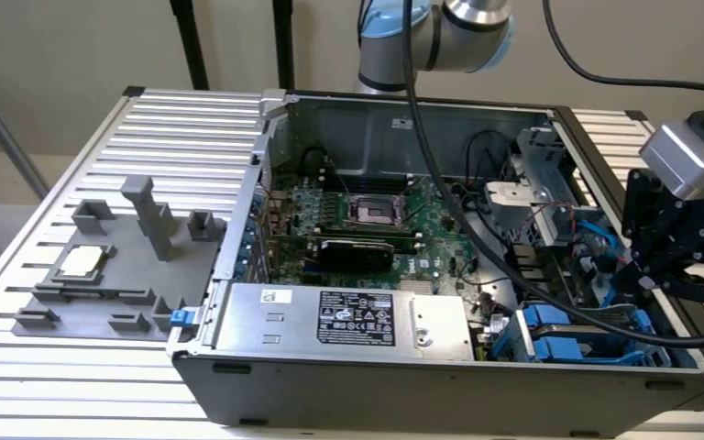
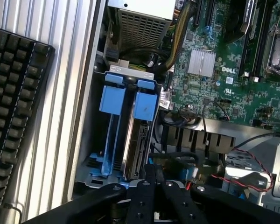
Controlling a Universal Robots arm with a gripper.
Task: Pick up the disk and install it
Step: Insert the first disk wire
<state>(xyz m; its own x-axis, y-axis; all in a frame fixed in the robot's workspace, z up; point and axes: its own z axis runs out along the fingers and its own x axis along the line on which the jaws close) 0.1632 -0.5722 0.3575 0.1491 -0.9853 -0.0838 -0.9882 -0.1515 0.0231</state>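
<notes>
Ribbed aluminium table (image 1: 71, 367), pale wall (image 1: 59, 46) behind; workstation contents, listed by size.

1. Open grey steel computer case (image 1: 450, 390), lying on its side on the table.
2. Green motherboard (image 1: 365, 211), on the case floor.
3. Silver power-supply box with black-and-white label (image 1: 315, 321), against the near wall in the exterior view.
4. Black keyboard (image 2: 14, 116), on the table just outside the case.
5. Grey plastic fixture (image 1: 95, 275), on the exterior view's left, right beside the case; small square silver chip (image 1: 83, 261) rests on it.
6. Empty blue plastic carrier (image 2: 113, 100), in the drive bay.
7. The disk (image 2: 139, 135), a silver-grey drive in a blue carrier, on edge in the slot just beside item 6.
8. Black gripper (image 2: 155, 169), fingers clenched on nothing, tips at the disk's near end; contact cannot be told.

Status: pick-up appears done. The disk sits in its bay slot, so installation looks finished or nearly so; full seating cannot be confirmed.
</notes>
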